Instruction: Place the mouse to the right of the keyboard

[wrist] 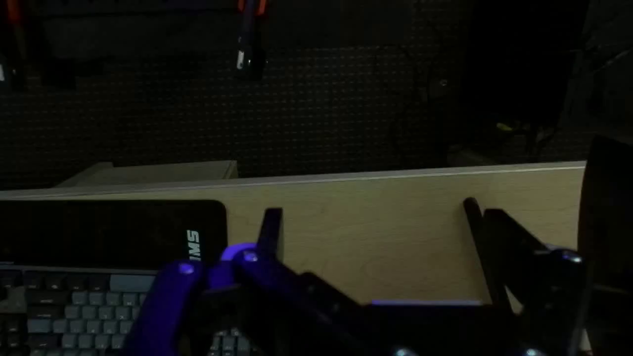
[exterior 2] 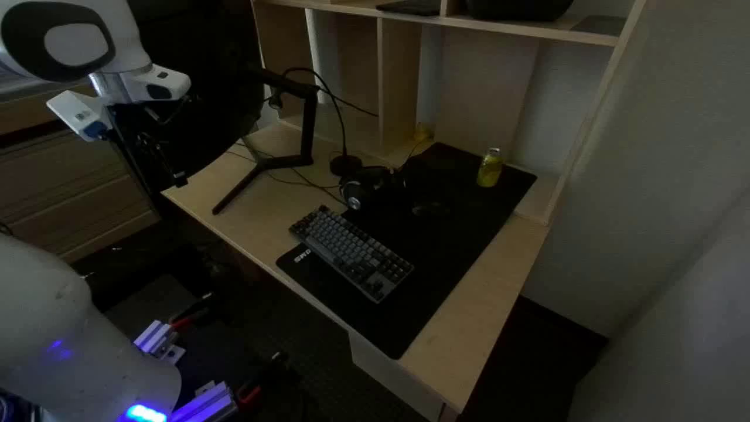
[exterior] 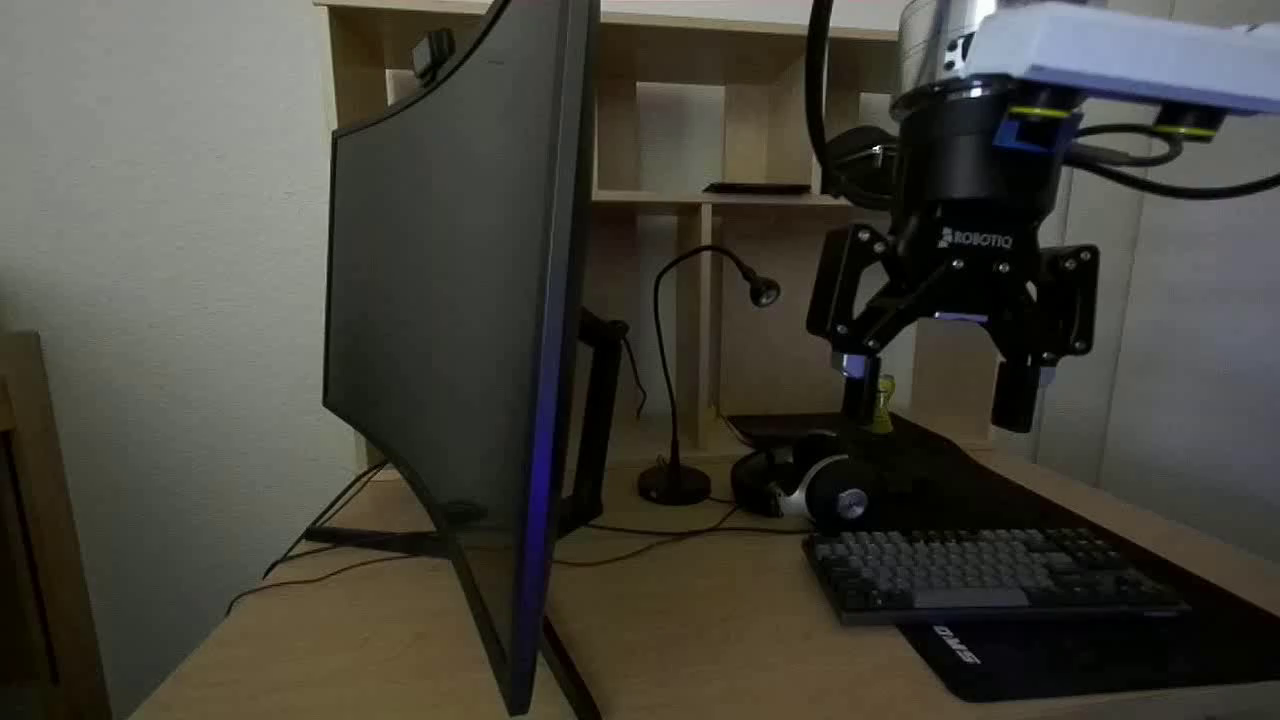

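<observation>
— Any writing?
— "ROBOTIQ" on the gripper [exterior: 938, 395], its fingers [exterior: 1015, 395] apart above the desk [exterior: 700, 620]. White letters [wrist: 193, 244] on the mat [exterior 2: 463, 246], only an S clear.
— Keyboard [exterior 2: 353, 252]?
— Across the mat's edge, one end over the desk, more mat beyond the other.
— Near the headphones [exterior 2: 366, 186]?
— A dark shape [exterior 2: 430, 208], perhaps the mouse; too dim to tell.

desk [exterior: 700, 640]: light wood, smooth, its grain faintly visible in the wrist view. shelving [exterior 2: 399, 82]: bare-looking wood, matt. keyboard [exterior: 985, 570]: matt, plastic-looking keys. mat [exterior 2: 451, 246]: matt, apparently cloth. monitor [exterior: 450, 250]: matt screen, edge smooth with a sheen. gripper [exterior: 937, 398]: satin, with bright metal-looking screws [exterior: 1004, 267]. wrist collar [exterior: 928, 45]: polished metal. robot arm [exterior 2: 76, 346]: smooth shell, softly glossy. can [exterior 2: 490, 169]: shiny, metal-looking. wall [exterior: 170, 250]: matt, finely rough.
</observation>
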{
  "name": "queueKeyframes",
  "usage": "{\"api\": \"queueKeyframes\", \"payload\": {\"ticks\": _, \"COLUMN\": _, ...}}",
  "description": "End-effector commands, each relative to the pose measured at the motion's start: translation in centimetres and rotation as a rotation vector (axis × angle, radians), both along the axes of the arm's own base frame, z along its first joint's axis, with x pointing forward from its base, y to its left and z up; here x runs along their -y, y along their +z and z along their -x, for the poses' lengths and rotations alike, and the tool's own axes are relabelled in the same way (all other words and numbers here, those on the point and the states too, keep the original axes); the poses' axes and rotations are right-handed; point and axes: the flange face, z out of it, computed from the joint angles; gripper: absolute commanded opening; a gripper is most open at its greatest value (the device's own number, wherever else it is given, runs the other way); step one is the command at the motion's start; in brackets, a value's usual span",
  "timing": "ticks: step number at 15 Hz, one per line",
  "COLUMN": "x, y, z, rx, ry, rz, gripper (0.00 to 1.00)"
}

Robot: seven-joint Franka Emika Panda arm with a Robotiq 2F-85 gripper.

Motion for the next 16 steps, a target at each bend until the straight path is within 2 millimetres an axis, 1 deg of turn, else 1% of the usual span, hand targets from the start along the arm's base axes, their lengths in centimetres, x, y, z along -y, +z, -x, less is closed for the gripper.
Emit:
{"api": "queueKeyframes", "payload": {"ticks": 1, "x": 0.0, "y": 0.1, "z": 0.0, "rx": -0.001, "ry": 0.000, "rz": 0.000, "gripper": 1.00}}
{"api": "queueKeyframes", "payload": {"ticks": 3, "x": 0.0, "y": 0.1, "z": 0.0, "rx": -0.001, "ry": 0.000, "rz": 0.000, "gripper": 1.00}}
{"api": "queueKeyframes", "payload": {"ticks": 4, "x": 0.2, "y": 0.1, "z": 0.1, "rx": 0.016, "ry": -0.049, "rz": 0.033, "gripper": 1.00}}
{"api": "queueKeyframes", "payload": {"ticks": 5, "x": -0.1, "y": 0.0, "z": 0.6, "rx": -0.030, "ry": -0.156, "rz": 0.024, "gripper": 1.00}}
{"api": "queueKeyframes", "payload": {"ticks": 9, "x": -2.3, "y": -0.3, "z": 0.9, "rx": -0.045, "ry": -0.382, "rz": -0.043, "gripper": 1.00}}
{"api": "queueKeyframes", "payload": {"ticks": 10, "x": -2.1, "y": 6.4, "z": 0.1, "rx": -0.040, "ry": -0.434, "rz": -0.063, "gripper": 1.00}}
{"api": "queueKeyframes", "payload": {"ticks": 11, "x": -1.9, "y": 7.2, "z": 0.0, "rx": -0.040, "ry": -0.488, "rz": -0.074, "gripper": 1.00}}
{"api": "queueKeyframes", "payload": {"ticks": 12, "x": -2.2, "y": 9.6, "z": -0.3, "rx": -0.041, "ry": -0.541, "rz": -0.100, "gripper": 1.00}}
{"api": "queueKeyframes", "payload": {"ticks": 13, "x": -2.4, "y": 5.6, "z": 0.2, "rx": -0.033, "ry": -0.462, "rz": -0.068, "gripper": 1.00}}
{"api": "queueKeyframes", "payload": {"ticks": 14, "x": -2.6, "y": 7.6, "z": 0.1, "rx": -0.019, "ry": -0.474, "rz": -0.088, "gripper": 1.00}}
{"api": "queueKeyframes", "payload": {"ticks": 15, "x": -2.6, "y": 7.7, "z": 0.2, "rx": -0.015, "ry": -0.472, "rz": -0.089, "gripper": 1.00}}
{"api": "queueKeyframes", "payload": {"ticks": 16, "x": -2.6, "y": 7.1, "z": 0.3, "rx": -0.021, "ry": -0.471, "rz": -0.081, "gripper": 1.00}}
